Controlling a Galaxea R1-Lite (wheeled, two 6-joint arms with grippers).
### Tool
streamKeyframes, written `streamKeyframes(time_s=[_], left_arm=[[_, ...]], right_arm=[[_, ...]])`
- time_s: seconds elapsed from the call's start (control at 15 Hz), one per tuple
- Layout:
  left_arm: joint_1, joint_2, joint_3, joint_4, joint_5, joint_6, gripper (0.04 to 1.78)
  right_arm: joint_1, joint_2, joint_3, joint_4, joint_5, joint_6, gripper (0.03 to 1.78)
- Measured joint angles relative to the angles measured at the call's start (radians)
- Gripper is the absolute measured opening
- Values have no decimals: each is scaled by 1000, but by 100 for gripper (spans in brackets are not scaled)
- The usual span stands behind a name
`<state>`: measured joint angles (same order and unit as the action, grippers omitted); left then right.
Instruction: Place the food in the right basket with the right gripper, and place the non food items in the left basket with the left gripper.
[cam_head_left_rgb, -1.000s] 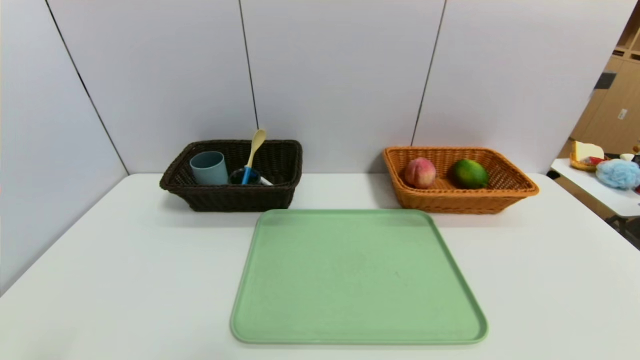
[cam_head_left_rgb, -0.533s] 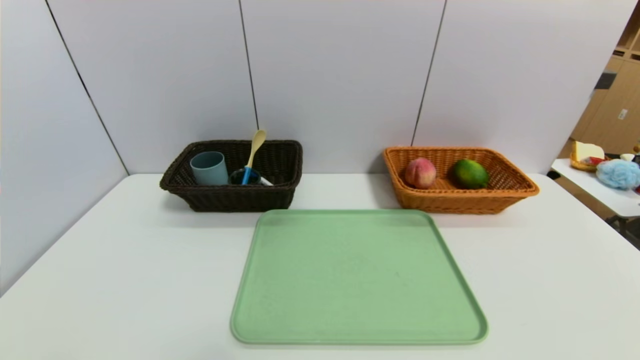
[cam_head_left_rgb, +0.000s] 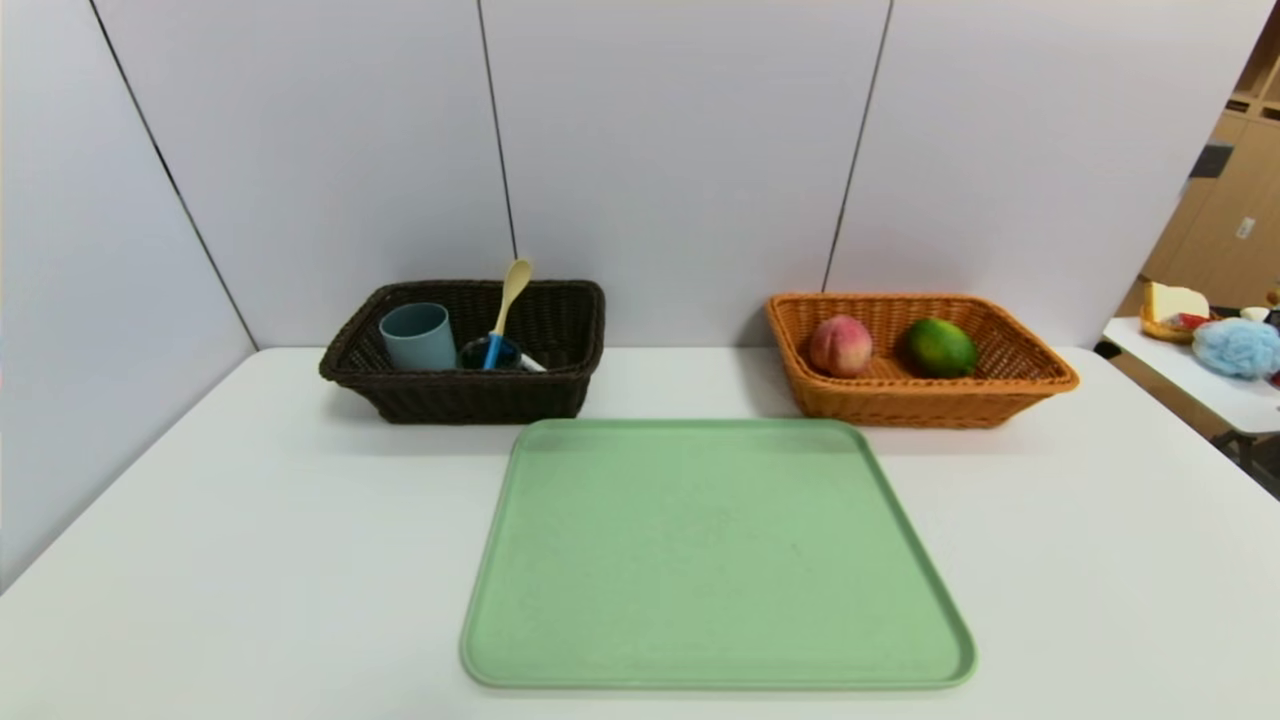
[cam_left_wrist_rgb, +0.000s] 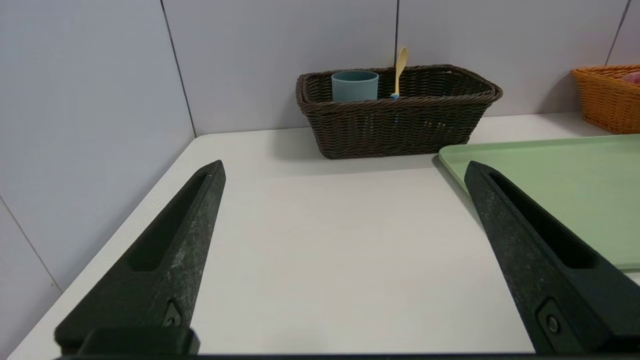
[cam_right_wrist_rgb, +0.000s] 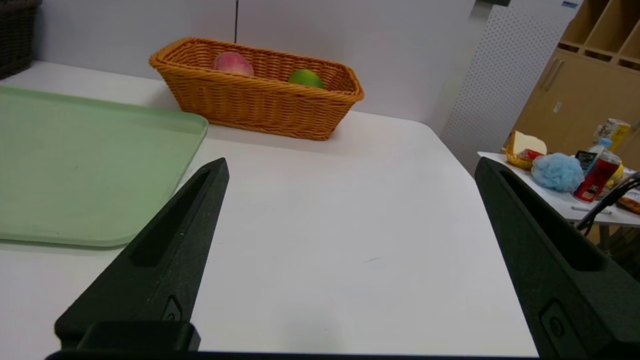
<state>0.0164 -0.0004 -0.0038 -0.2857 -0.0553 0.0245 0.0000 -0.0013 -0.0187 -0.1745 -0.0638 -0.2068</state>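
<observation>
The dark brown left basket stands at the back left and holds the blue-grey cup, the glass jar, the yellow spoon with blue handle and the white end of the marker. The orange right basket at the back right holds the peach and the green citrus. Neither gripper shows in the head view. My left gripper is open and empty over the table's front left. My right gripper is open and empty over the table's front right.
A green tray lies bare in the middle of the white table, between and in front of the baskets. Grey wall panels close the back and left. A side table with clutter stands beyond the right edge.
</observation>
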Motion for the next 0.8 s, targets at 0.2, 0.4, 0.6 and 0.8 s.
streamKeyframes(time_s=[0.2,0.4,0.6,0.8], left_arm=[[0,-1,3,88,0,0,169],[0,-1,4,163,7,1,169],[0,-1,4,181,40,-69,169],[0,-1,4,203,90,-142,169]], right_arm=[[0,0,17,56,54,15,170],[0,0,18,144,104,17,170],[0,0,13,191,116,59,170],[1,0,11,190,89,161,170]])
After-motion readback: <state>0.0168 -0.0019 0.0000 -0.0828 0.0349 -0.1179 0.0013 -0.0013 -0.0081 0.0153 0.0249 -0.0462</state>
